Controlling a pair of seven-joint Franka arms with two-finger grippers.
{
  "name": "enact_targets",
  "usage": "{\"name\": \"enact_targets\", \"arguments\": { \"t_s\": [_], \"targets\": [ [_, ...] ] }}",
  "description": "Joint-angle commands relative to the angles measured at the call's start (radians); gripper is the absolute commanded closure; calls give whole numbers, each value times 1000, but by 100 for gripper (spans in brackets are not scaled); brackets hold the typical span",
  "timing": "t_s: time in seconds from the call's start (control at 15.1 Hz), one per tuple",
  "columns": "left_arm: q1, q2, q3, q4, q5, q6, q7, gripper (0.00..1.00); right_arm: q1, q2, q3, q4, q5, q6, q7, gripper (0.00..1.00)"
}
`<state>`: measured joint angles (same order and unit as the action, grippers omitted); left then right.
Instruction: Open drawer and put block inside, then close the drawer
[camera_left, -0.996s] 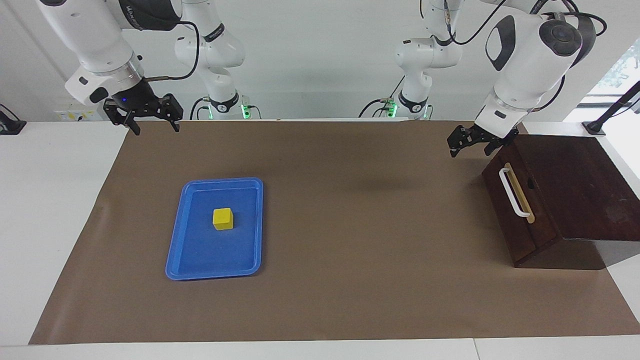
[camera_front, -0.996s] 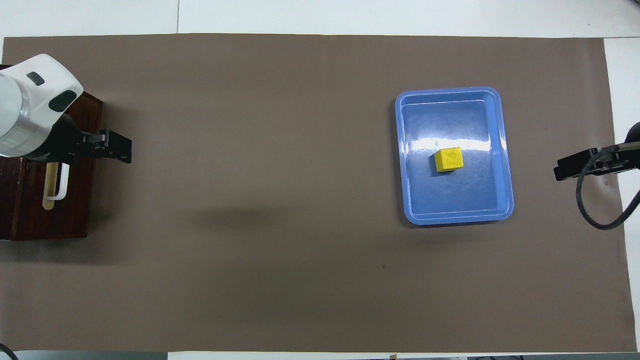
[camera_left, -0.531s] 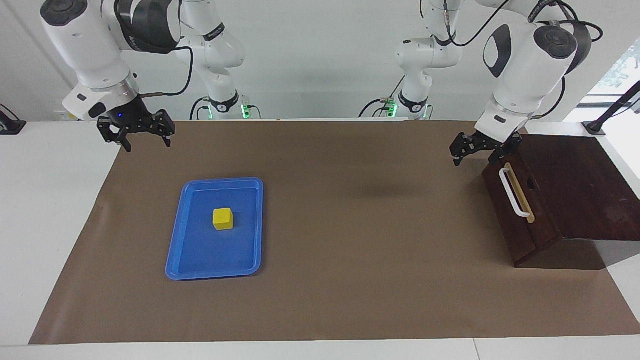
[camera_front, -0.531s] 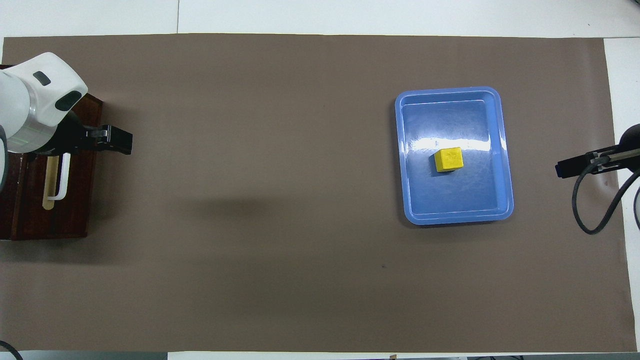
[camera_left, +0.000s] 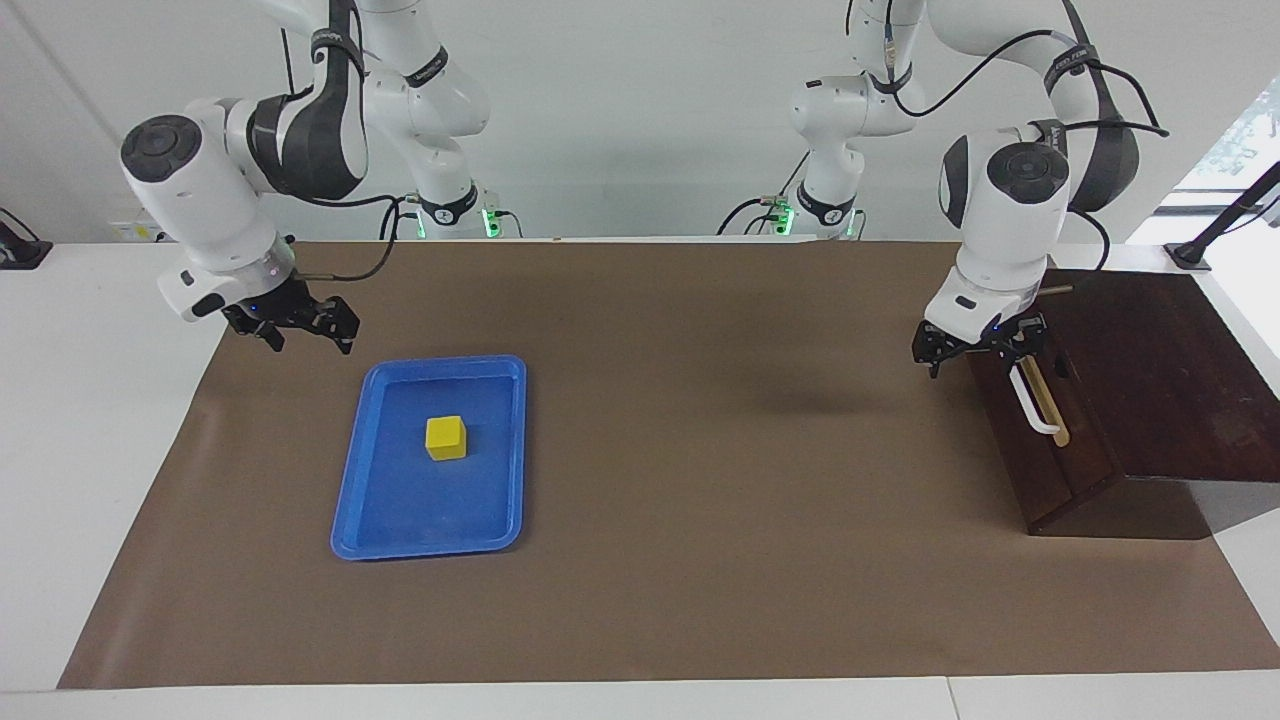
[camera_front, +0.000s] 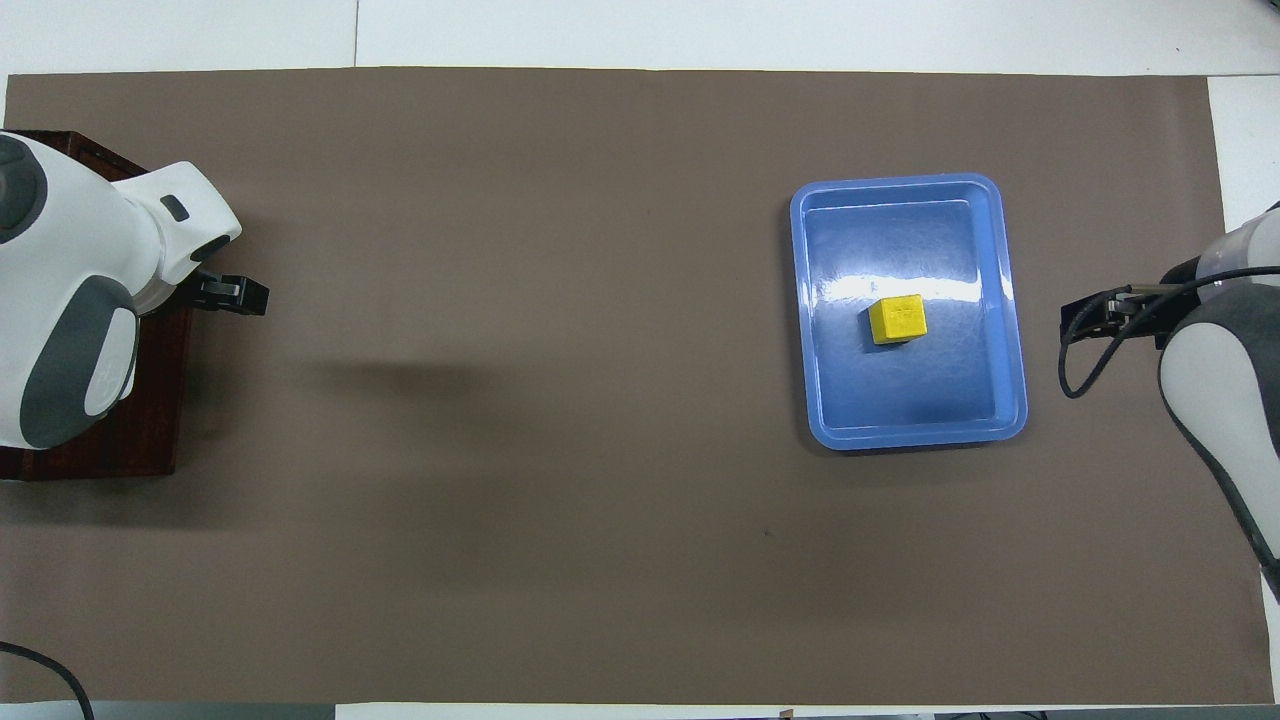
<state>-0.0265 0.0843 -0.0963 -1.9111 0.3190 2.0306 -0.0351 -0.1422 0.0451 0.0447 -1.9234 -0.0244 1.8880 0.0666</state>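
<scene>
The drawer (camera_left: 1045, 455) is shut, in a dark brown cabinet at the left arm's end of the table, with a white bar handle (camera_left: 1034, 405). My left gripper (camera_left: 978, 360) is open and still well above the handle, toward its end farther from the robots. In the overhead view the left arm covers most of the drawer (camera_front: 150, 440), and only the left gripper's tip (camera_front: 232, 295) shows. The yellow block (camera_left: 446, 437) sits in the blue tray (camera_left: 430, 548); it also shows in the overhead view (camera_front: 897, 320). My right gripper (camera_left: 308, 342) is open and empty, over the mat beside the middle of the tray's side.
The blue tray (camera_front: 912, 440) lies toward the right arm's end of the brown mat (camera_left: 700, 520). The cabinet's dark top (camera_left: 1150, 350) reaches back from the drawer front. The right gripper (camera_front: 1092, 315) and its cable hang beside the tray in the overhead view.
Both grippers have come down. The left one came down in front of the drawer but is still above the handle. The right one moved lower and closer to the tray.
</scene>
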Motion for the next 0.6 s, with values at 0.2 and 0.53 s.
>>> {"name": "enact_targets", "arguments": {
  "t_s": [0.2, 0.53],
  "targets": [
    [91, 35, 6, -39, 98, 155, 104, 0, -27, 82, 7, -16, 257, 54, 335, 0],
    [111, 22, 4, -104, 98, 194, 96, 0, -36, 188, 7, 7, 455, 62, 602, 0]
  ]
}}
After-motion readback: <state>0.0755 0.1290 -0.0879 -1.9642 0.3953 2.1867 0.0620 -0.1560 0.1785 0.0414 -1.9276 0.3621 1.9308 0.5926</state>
